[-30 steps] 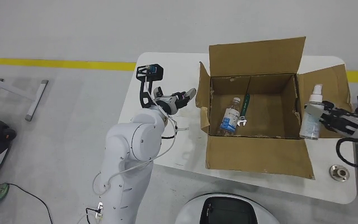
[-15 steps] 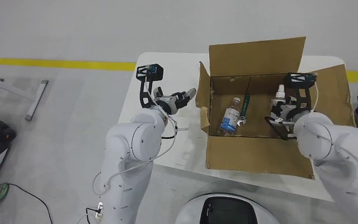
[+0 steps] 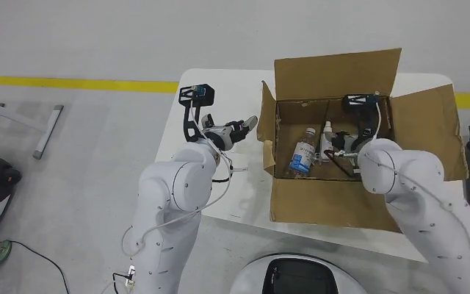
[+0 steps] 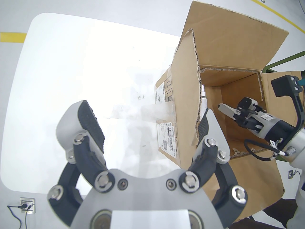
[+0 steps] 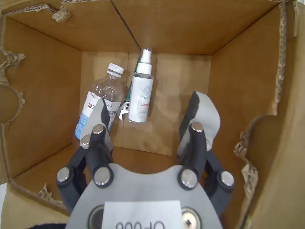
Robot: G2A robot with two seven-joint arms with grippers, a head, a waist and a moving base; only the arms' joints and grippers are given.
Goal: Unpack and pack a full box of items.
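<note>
1. The right pincer (image 5: 149, 103) hangs wide open and empty inside the box (image 5: 178, 29) — the spray (image 5: 141, 91) lies on its floor, just beside the bottle (image 5: 104, 94).
2. It would best lift straight up, clear of both.
3. The left pincer (image 4: 146, 110) — open, empty, outside the box.

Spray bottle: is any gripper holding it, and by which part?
No. The spray bottle lies free in the box; the right gripper is open, apart from it.

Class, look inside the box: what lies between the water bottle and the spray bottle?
A thin green-handled tool, partly hidden by the spray bottle, beside the water bottle; the right wrist view shows it.
</note>
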